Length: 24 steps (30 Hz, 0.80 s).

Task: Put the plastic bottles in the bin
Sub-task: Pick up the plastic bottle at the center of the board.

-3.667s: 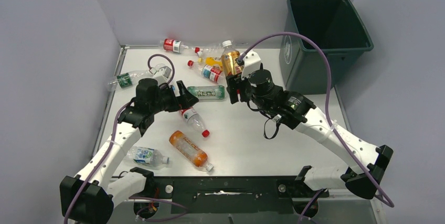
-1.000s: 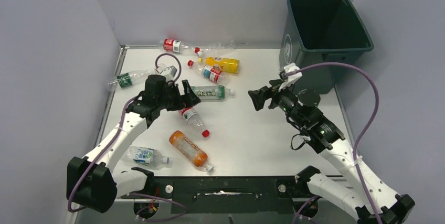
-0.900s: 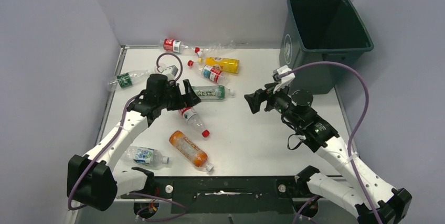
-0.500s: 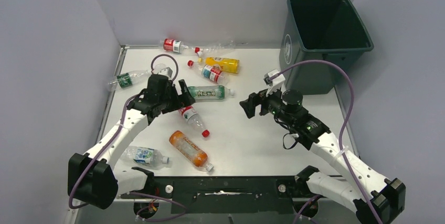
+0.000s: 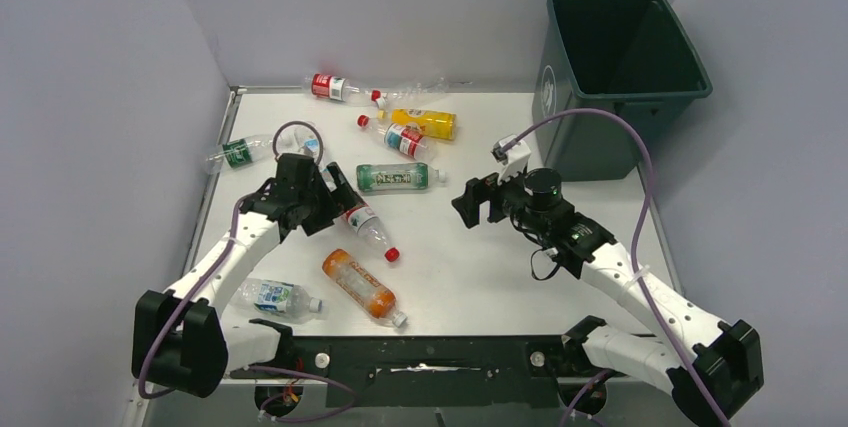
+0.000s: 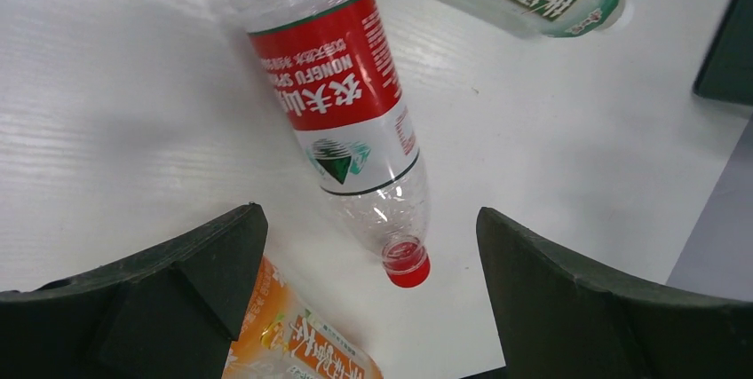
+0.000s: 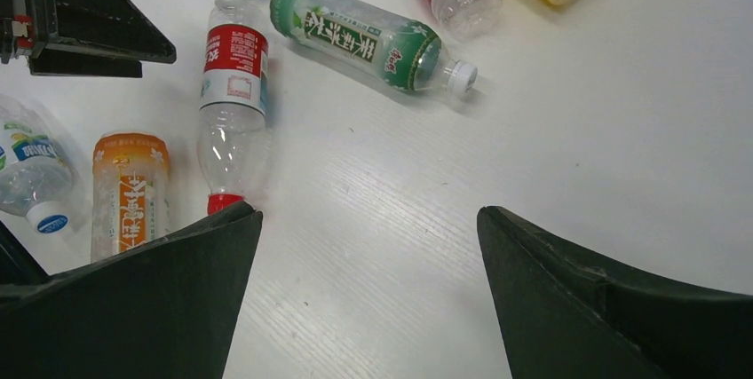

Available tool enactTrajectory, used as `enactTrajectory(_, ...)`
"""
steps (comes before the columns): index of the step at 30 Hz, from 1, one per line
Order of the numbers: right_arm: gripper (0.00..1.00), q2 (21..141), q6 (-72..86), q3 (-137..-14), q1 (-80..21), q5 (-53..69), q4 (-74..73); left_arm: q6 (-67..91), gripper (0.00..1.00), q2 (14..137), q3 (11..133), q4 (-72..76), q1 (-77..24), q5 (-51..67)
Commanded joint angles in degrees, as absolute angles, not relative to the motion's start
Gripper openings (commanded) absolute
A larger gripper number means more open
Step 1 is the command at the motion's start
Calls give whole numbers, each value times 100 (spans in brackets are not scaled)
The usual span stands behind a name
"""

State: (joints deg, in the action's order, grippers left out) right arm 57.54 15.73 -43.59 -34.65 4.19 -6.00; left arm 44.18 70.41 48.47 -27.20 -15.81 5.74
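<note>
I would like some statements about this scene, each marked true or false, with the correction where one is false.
1. The left fingers and the right fingers are open and hold nothing. True.
2. The red-capped bottle below the left fingers stands upright. False: it lies on its side.
3. The orange bottle is inside the bin. False: it lies on the table.
4. The green-labelled bottle has a white cap. True.
</note>
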Motion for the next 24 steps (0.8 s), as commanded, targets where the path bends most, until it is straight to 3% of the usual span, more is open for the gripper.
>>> enactTrajectory(1,98,5811,1657,-4414,-3545,482,-498,4897,90,6601,4551,-2563,-1483,664)
enactTrajectory(9,98,5940,1765,-4429,-3618,460,-538,5022,90,7113,4567,-2996,-1485,256)
enactTrajectory(24,98,6707,1918,-4596,-4258,224,-501,5244,90,7432,4357,-2038,-1483,103)
